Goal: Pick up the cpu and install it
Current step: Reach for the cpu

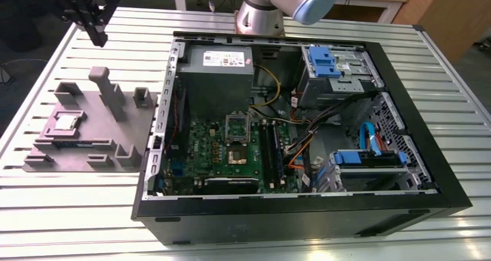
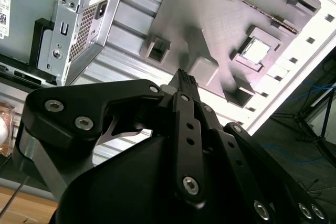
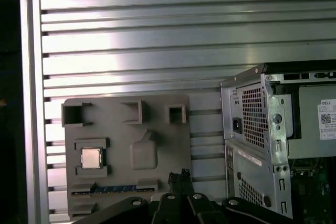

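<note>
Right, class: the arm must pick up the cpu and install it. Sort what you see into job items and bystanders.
Job items: cpu, lying in the grey tray; end effector; motherboard socket.

Bystanders: power supply; blue drive cage; memory stick in the same tray.

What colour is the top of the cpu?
Silvery grey; the cpu shows best in the first wrist view.

Cpu (image 1: 66, 122) on holder (image 1: 94, 130) beside case (image 1: 307, 216)
</note>
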Controlling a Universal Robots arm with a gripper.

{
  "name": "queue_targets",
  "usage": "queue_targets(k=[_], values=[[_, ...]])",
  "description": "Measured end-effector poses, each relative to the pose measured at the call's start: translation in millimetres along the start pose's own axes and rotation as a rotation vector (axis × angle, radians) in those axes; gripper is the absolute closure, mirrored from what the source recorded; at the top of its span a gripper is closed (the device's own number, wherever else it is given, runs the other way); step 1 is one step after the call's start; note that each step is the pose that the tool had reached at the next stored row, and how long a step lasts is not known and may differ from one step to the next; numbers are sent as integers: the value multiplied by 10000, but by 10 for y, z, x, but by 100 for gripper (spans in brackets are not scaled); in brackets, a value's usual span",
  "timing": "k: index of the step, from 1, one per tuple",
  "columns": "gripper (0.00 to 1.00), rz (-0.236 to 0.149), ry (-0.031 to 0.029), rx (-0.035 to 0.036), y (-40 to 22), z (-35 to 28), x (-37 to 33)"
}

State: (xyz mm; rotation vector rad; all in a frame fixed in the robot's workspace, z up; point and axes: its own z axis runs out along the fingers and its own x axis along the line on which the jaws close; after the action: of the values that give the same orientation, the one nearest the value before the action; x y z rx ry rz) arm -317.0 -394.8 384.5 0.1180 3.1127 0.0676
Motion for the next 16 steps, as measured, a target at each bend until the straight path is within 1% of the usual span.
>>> queue_targets(k=[5, 16], values=[[90, 0, -1, 0, -2, 2, 24], [90, 0, 0, 1, -3, 1, 40]])
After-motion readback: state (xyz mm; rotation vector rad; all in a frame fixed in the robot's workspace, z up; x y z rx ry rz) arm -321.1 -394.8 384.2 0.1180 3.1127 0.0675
